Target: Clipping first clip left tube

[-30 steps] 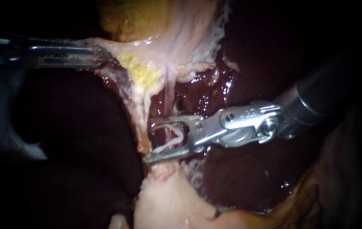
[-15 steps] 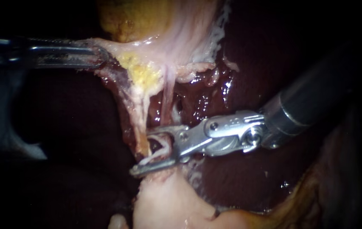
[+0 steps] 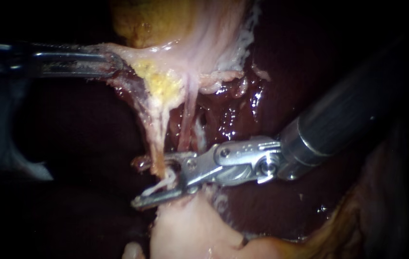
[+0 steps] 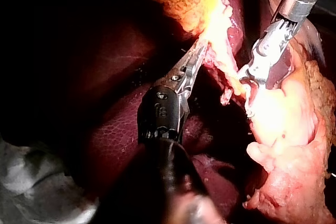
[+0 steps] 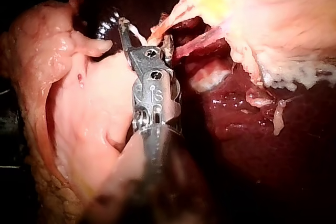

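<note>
The right instrument's (image 3: 150, 181) silver jaws stand apart in a narrow wedge. The pale, stringy left tube (image 3: 155, 139) passes down into the gap between them, just above the pale tissue mound. One white clip (image 3: 162, 184) lies along the lower jaw. The left instrument's (image 3: 111, 62) slim dark jaws are clamped flat on the pale membrane (image 3: 132, 52) below the yellowish gallbladder (image 3: 137, 21). There are two instruments and two tubes; the second, pinker tube (image 3: 185, 127) runs just beside the first over the dark red liver (image 3: 271, 201).
</note>
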Controlling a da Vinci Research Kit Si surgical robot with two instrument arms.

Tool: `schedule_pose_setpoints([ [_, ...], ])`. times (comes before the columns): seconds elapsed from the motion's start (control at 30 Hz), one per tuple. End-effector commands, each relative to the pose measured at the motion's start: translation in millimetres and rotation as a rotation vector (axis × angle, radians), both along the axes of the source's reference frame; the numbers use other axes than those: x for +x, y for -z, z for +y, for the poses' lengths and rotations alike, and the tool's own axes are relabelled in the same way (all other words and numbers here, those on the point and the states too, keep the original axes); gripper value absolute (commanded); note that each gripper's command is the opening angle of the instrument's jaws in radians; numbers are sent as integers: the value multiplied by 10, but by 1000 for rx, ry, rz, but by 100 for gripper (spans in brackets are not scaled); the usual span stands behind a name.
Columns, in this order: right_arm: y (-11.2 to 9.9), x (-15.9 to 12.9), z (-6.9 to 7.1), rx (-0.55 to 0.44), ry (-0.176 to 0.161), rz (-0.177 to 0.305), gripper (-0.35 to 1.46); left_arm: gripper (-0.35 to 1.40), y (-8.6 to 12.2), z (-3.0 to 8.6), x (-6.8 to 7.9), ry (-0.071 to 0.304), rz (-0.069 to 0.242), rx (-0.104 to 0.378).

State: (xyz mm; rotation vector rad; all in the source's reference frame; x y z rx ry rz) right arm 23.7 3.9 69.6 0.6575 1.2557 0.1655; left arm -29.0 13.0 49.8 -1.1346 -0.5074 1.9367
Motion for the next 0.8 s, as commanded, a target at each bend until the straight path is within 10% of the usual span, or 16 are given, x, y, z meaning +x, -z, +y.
schedule_pose_setpoints([
  [0.03,2,1,-1,5,4,6,49,-35,0,0,0,0,0,0],
  [0.8,37,11,-36,31,72,63,39,-35,0,0,0,0,0,0],
])
